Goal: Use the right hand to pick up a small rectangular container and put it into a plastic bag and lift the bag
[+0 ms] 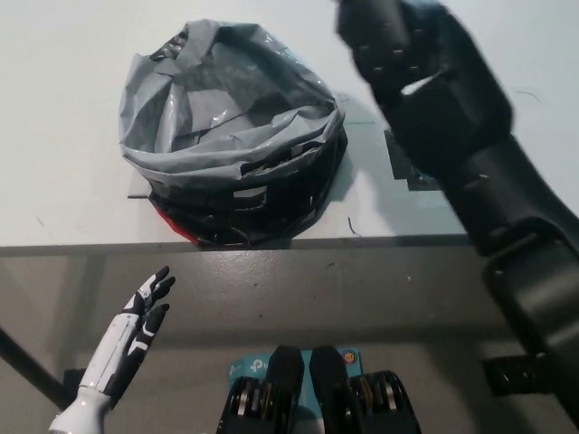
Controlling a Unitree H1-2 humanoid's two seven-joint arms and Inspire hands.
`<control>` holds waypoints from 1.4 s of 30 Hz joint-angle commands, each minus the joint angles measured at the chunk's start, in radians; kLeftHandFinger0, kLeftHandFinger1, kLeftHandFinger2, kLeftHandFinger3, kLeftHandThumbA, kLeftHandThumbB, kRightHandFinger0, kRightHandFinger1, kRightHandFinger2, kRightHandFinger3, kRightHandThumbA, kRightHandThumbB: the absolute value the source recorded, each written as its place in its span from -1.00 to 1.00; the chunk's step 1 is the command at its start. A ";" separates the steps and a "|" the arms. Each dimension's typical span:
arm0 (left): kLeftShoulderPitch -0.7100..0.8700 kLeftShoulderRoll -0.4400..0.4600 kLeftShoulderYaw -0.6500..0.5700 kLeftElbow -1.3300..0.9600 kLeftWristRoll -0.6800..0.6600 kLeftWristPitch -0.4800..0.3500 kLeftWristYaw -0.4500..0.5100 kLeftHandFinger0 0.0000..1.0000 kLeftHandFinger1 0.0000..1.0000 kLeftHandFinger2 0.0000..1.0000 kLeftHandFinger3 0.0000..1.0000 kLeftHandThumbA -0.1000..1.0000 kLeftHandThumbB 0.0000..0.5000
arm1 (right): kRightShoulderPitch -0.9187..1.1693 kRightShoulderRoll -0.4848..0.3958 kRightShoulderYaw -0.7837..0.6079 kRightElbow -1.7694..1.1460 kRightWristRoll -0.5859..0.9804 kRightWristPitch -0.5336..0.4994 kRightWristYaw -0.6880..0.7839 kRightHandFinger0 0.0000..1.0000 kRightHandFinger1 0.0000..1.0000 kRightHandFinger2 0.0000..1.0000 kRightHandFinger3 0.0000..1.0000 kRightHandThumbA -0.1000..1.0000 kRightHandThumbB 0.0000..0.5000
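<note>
Looking for the small rectangular container: none can be seen, neither on the tabletop nor inside the grey plastic bag, which stands open in a black basket. Right hand is raised beside the bag; grasp state cannot be told. Left hand rests below the tabletop edge, fingers spread, empty. Drop and lift judged not yet done.

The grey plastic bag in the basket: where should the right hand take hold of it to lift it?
Grip the grey plastic bag at its crumpled upper rim, on the right side nearest the right hand, coming from above. The rim stands open and folded over the basket, offering loose film for the fingers.
</note>
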 commanded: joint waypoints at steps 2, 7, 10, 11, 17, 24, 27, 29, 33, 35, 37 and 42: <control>-0.010 0.017 0.001 -0.018 -0.001 -0.023 -0.010 0.89 1.00 1.00 1.00 1.00 -0.46 | -0.148 0.072 0.052 0.184 -0.051 -0.048 -0.097 -1.00 -0.64 0.33 0.50 -1.00 -0.16; -0.013 0.019 -0.002 -0.027 -0.004 -0.018 -0.015 0.90 1.00 1.00 1.00 1.00 -0.40 | -0.180 0.125 0.082 0.382 -0.052 -0.109 -0.178 -0.99 -0.91 0.22 0.32 -1.00 -0.28; -0.018 0.020 -0.002 -0.032 -0.010 -0.007 -0.020 0.91 1.00 1.00 1.00 1.00 -0.36 | -0.179 0.140 0.082 0.431 -0.041 -0.124 -0.199 -1.00 -0.93 0.21 0.38 -1.00 -0.24; -0.018 0.020 -0.003 -0.032 -0.012 -0.006 -0.021 0.91 1.00 1.00 1.00 1.00 -0.36 | -0.178 0.142 0.082 0.439 -0.040 -0.127 -0.203 -1.00 -0.93 0.21 0.38 -1.00 -0.24; -0.030 0.028 -0.004 -0.036 -0.014 0.009 -0.032 0.90 1.00 1.00 1.00 1.00 -0.30 | -0.149 0.161 0.078 0.519 -0.022 -0.154 -0.223 -1.00 -0.56 0.48 0.59 -1.00 -0.35; -0.033 0.025 -0.003 -0.046 -0.013 0.028 -0.038 0.92 1.00 1.00 1.00 1.00 -0.28 | -0.114 0.181 0.026 0.544 0.048 -0.147 -0.182 -1.00 -0.32 0.53 0.72 -1.00 -0.44; -0.036 0.025 -0.005 -0.047 -0.010 0.038 -0.039 0.94 1.00 1.00 1.00 1.00 -0.25 | -0.099 0.191 0.003 0.526 0.073 -0.137 -0.153 -1.00 -0.28 0.62 0.79 -1.00 -0.42; -0.039 0.026 -0.007 -0.046 -0.009 0.037 -0.041 0.93 1.00 1.00 1.00 1.00 -0.27 | -0.089 0.198 0.004 0.504 0.067 -0.118 -0.154 -1.00 -0.30 0.64 0.84 -1.00 -0.46; -0.048 0.025 -0.014 -0.035 -0.012 0.035 -0.046 0.93 1.00 1.00 1.00 1.00 -0.27 | -0.072 0.206 0.001 0.442 0.074 -0.102 -0.131 -1.00 -0.25 0.69 0.83 -1.00 -0.35; -0.051 0.026 -0.016 -0.030 -0.014 0.035 -0.050 0.94 1.00 1.00 1.00 1.00 -0.25 | -0.068 0.208 -0.007 0.418 0.088 -0.094 -0.118 -1.00 -0.22 0.71 0.82 -1.00 -0.34; -0.053 0.027 -0.017 -0.024 -0.009 0.033 -0.049 0.94 1.00 1.00 1.00 1.00 -0.22 | -0.078 0.212 -0.018 0.389 0.105 -0.074 -0.099 -1.00 -0.26 0.65 0.79 -1.00 -0.40; -0.059 0.031 -0.023 -0.011 0.010 0.021 -0.051 0.94 1.00 1.00 1.00 1.00 -0.28 | -0.093 0.218 -0.036 0.347 0.127 -0.056 -0.084 -1.00 -0.41 0.43 0.69 -1.00 -0.36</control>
